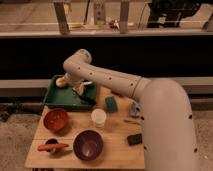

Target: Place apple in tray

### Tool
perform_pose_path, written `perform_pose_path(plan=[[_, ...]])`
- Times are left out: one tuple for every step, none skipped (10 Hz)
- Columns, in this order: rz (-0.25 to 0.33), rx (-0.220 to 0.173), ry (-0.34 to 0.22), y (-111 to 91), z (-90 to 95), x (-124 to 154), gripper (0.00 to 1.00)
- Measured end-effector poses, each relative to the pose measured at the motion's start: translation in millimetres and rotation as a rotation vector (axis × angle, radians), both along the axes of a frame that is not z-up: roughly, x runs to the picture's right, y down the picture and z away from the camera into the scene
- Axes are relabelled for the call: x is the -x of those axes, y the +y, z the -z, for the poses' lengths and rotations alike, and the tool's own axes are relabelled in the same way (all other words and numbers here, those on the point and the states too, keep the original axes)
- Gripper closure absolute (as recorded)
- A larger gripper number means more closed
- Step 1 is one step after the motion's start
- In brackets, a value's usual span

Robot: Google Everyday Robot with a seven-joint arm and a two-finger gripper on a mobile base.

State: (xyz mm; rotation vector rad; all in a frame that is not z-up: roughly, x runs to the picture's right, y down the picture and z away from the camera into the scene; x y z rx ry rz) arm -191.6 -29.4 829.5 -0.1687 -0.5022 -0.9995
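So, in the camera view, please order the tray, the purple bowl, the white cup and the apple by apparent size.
1. tray, under the gripper
2. purple bowl, nearer the camera, so perhaps flattered
3. white cup
4. apple, at the tray's far edge

The tray (56,98) sits at the surface's (117,150) back left, the apple (61,82) at its rear. The gripper (79,90) hangs over the tray, right of the apple. Bowl (55,120) and carrot (52,146) lie in front; cup (99,118) and sponge (111,104) to the right.
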Motion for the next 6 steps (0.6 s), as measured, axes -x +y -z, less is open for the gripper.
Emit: perform_pose_path(plan=[[0.000, 0.000, 0.000, 0.0, 0.0, 0.0, 0.20], [0.000, 0.000, 0.000, 0.0, 0.0, 0.0, 0.20], [0.000, 0.000, 0.000, 0.0, 0.0, 0.0, 0.20], [0.000, -0.002, 0.000, -1.1, 1.0, 0.0, 0.20], [0.000, -0.001, 0.000, -0.8, 0.9, 0.0, 0.20], [0.000, -0.002, 0.000, -1.1, 1.0, 0.1, 0.20]])
